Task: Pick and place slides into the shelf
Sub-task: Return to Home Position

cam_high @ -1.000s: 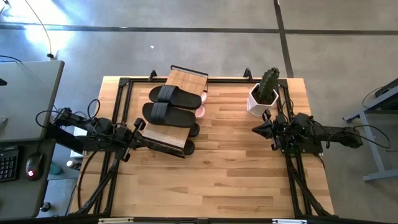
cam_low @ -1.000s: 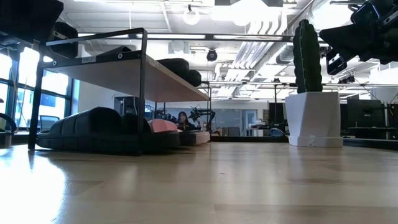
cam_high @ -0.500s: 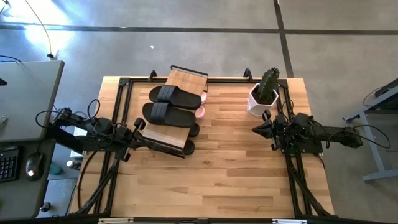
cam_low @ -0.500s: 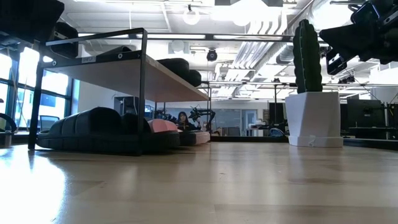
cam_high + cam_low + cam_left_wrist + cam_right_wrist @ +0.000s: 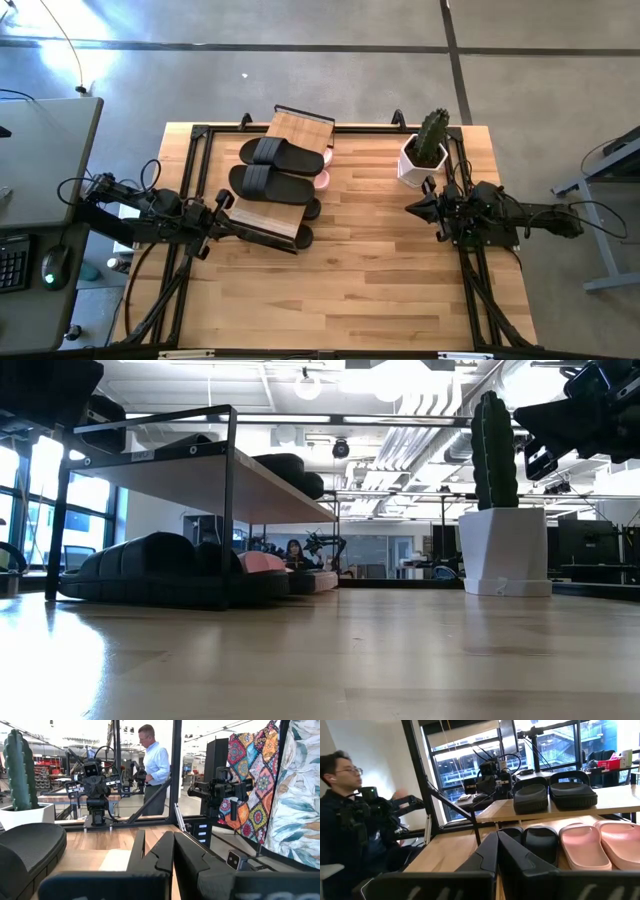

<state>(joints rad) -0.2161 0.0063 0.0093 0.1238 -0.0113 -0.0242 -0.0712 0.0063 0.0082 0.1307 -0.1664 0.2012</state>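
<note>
The shelf (image 5: 298, 125) stands slanted at the table's far left-centre. Two black slides (image 5: 280, 153) (image 5: 272, 184) lie side by side on its top board. Under that board, pink slides (image 5: 600, 845) and more black slides (image 5: 540, 842) rest in a row; their ends (image 5: 323, 178) (image 5: 312, 208) poke out toward the right. My left gripper (image 5: 224, 201) is shut, level, just off the shelf's near-left corner, with a black slide (image 5: 30, 845) beside it. My right gripper (image 5: 412, 208) is shut and level at the table's right edge, pointing at the shelf.
A white pot with a green cactus (image 5: 425, 150) stands at the far right, just beyond my right gripper. Bare wood (image 5: 380, 270) fills the table's middle and near half. A person (image 5: 155, 765) stands beyond the right side, and another person (image 5: 350, 820) sits beyond the left side.
</note>
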